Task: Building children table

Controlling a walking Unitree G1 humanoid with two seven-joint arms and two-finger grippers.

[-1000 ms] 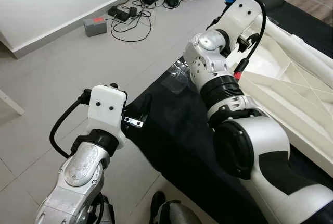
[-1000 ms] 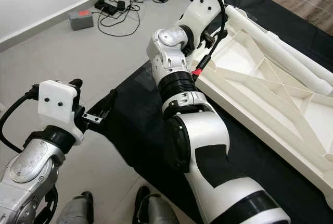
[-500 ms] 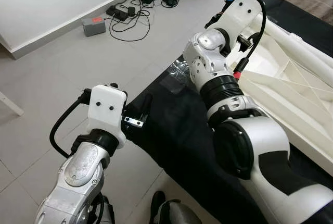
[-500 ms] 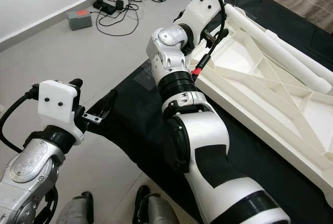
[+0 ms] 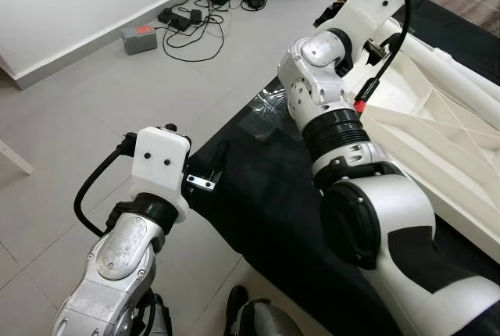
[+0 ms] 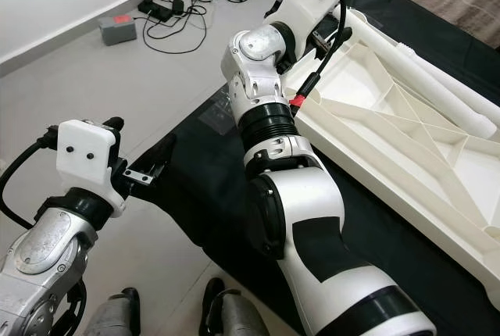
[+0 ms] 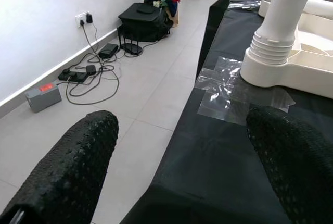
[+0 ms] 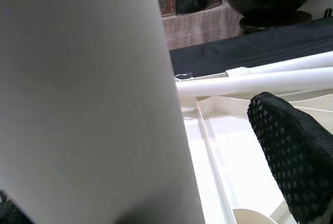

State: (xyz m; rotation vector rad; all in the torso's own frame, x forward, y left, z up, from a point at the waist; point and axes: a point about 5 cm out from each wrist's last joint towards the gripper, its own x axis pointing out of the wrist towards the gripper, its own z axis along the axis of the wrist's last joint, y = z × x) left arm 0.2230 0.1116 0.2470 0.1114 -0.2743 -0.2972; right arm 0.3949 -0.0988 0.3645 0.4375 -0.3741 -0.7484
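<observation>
Table leg (image 7: 285, 23) upright at tabletop (image 6: 406, 137) corner; right jaws state unclear; left gripper (image 7: 182, 166) spread, over cloth (image 7: 229, 161) edge.

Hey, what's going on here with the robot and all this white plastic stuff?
The robot is putting together a children's table. The white tabletop lies upside down on a black cloth, with one white leg standing upright in its corner socket. The right gripper is up against that leg, which sits between its fingers. Two loose legs lie along the tabletop's far edge. The left gripper hangs open near the cloth's edge, holding nothing.
</observation>
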